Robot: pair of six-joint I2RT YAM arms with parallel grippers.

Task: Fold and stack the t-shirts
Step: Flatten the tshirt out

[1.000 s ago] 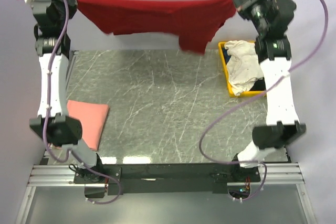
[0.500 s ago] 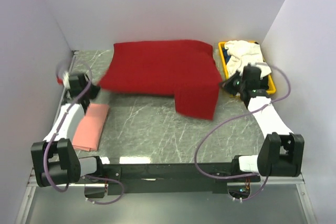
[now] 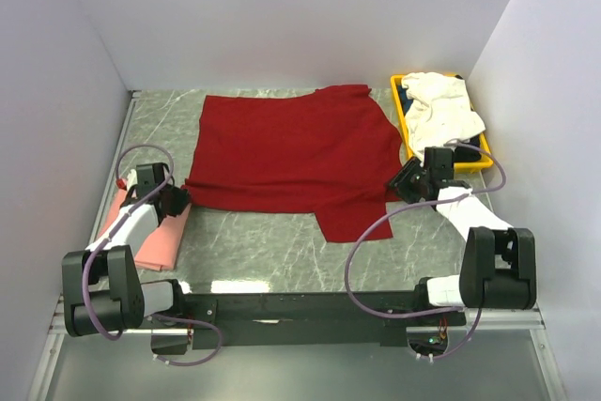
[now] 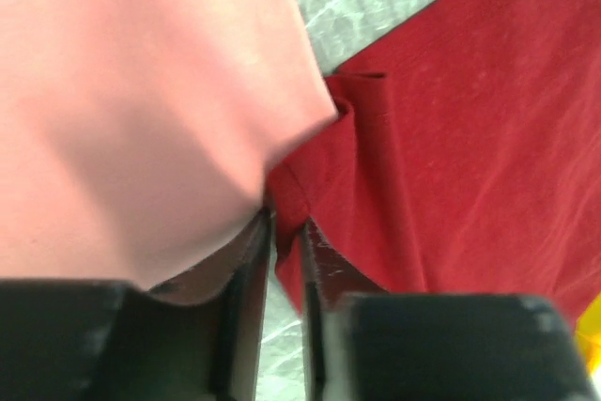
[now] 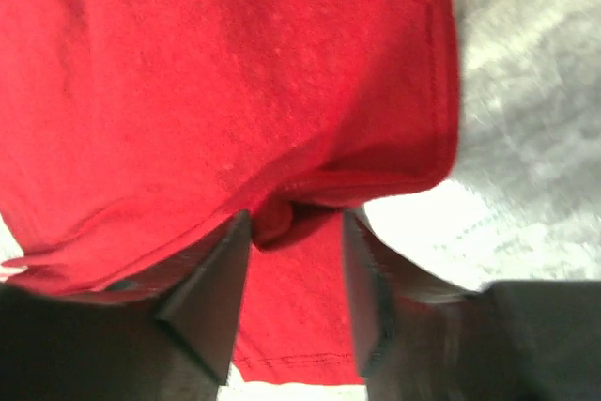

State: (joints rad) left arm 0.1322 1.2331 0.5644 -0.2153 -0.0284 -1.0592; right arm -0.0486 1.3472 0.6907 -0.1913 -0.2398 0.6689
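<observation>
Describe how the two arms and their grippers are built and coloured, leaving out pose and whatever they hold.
Both arms have white link shells between bulky black joint housings. A purple cable loops loosely along each arm to black bases on a silver aluminium rail. The left gripper and right gripper are black; the wrist views show flat dark fingers, the left pair slimmer. No markings are legible.

Both pincers [image 3: 177,198] [image 3: 402,180] low, opening.

No text, label, brand, number or sign could be read anywhere in these views.
</observation>
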